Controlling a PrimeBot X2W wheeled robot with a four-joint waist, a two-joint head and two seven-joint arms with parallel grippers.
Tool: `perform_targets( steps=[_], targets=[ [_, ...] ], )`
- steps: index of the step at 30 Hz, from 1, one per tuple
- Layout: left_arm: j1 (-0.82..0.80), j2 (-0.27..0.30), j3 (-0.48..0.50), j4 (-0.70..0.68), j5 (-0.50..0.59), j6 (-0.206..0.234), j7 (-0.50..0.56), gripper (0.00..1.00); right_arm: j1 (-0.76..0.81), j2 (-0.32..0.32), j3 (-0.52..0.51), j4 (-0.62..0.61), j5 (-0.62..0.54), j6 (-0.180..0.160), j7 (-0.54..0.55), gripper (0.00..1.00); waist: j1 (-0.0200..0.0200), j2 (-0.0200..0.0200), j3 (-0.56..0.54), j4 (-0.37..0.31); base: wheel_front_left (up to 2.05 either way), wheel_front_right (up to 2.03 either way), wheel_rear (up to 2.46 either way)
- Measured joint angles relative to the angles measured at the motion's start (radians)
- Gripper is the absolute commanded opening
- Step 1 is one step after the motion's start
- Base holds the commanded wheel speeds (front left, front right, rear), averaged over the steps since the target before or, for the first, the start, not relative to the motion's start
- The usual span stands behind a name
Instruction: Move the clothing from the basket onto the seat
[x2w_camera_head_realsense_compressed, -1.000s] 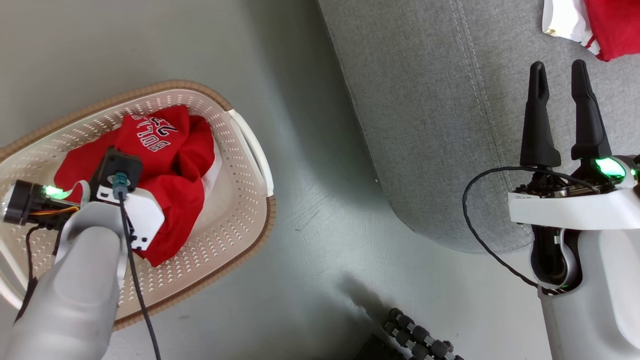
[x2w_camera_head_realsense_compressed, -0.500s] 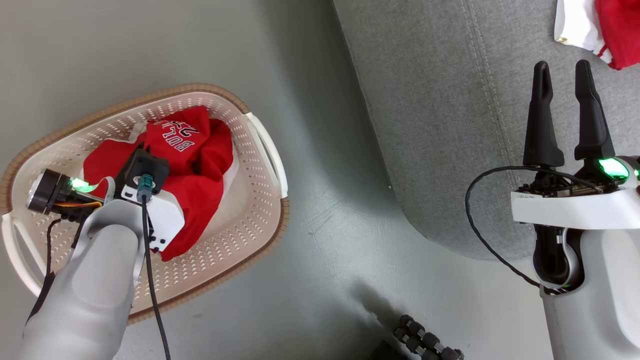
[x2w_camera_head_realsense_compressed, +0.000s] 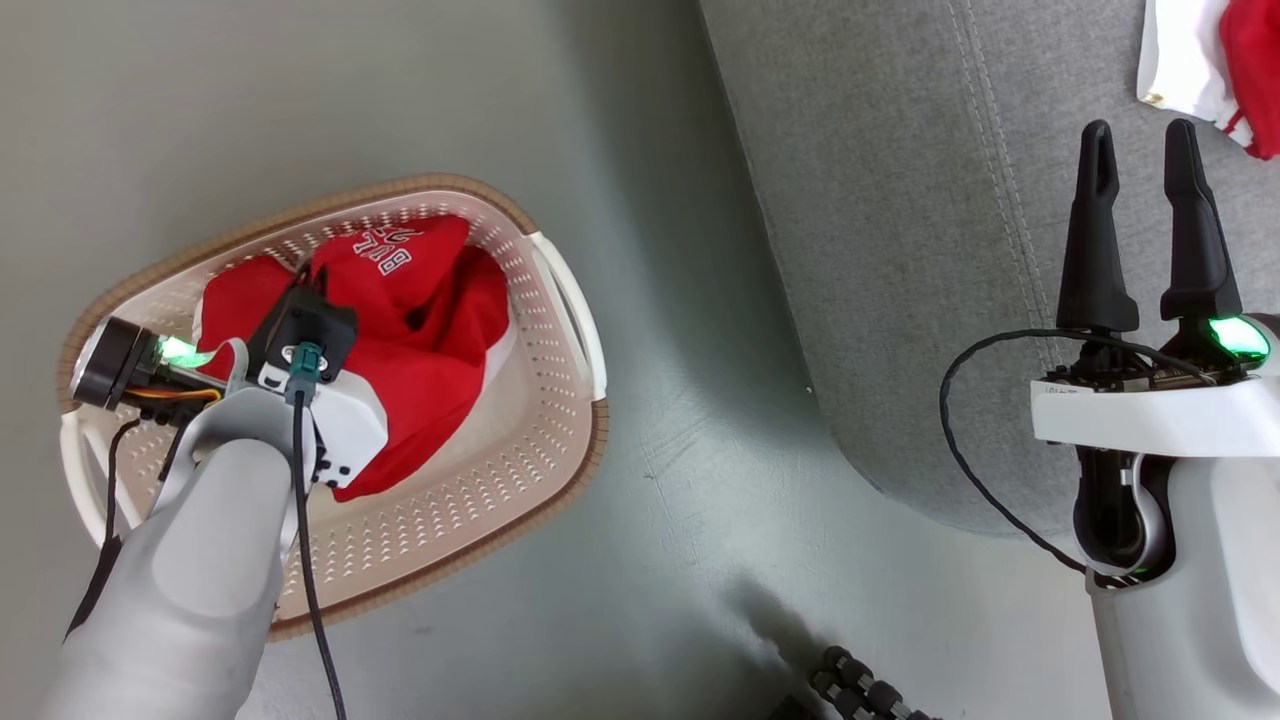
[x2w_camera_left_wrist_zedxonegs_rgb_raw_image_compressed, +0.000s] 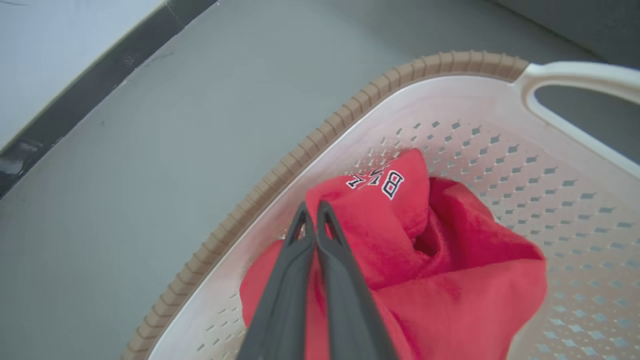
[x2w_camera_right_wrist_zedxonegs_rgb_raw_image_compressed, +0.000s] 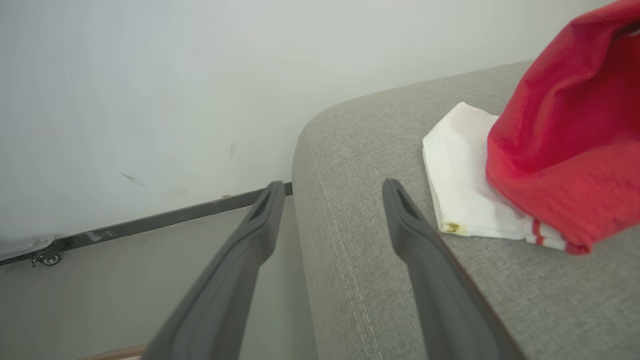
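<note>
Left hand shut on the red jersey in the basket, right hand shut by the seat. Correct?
No: the right hand is open, fingers well apart, as the right wrist view shows. The left hand is indeed shut on the jersey in the basket, and the right hand is by the seat.

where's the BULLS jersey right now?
Head view, left side: the BULLS jersey lies bunched inside the basket on the floor, left of the seat. The left end effector is shut on a fold near its lettering.
</note>
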Motion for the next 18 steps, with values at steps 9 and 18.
perform_targets(
  steps=[9, 18],
  targets=[
    [0.039, -0.016, 0.0, -0.08, -0.006, 0.0, -0.012, 0.0, 0.0, 0.0, 0.001, -0.001, -0.034, 0.0, 0.0, 1.0, 0.0, 0.0, -0.026, 0.035, 0.0, 0.0, 0.0],
    [0.067, -0.026, 0.009, -0.163, -0.03, 0.003, -0.016, 0.0, 0.0, -0.002, 0.007, 0.0, -0.061, 0.0, 0.0, 1.0, 0.0, 0.0, -0.058, 0.079, 0.0, 0.0, 0.0]
  ],
)
